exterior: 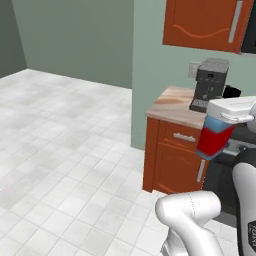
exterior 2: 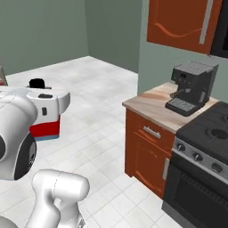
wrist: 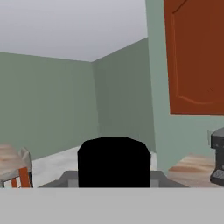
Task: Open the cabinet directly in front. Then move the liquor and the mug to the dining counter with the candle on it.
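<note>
One bottle, the liquor [exterior: 214, 138], rides in the gripper [exterior: 220, 131], fingers closed on it, carried upright above the floor, presumably so it travels steady toward the dining counter. The left base view shows its blue top and base with a red band between; the hand view shows its black cap [wrist: 114, 161] and the cabinet [wrist: 195, 57] door.

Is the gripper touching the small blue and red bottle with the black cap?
Touching. In the left base view the gripper is closed around the bottle, which hangs above the floor.
</note>
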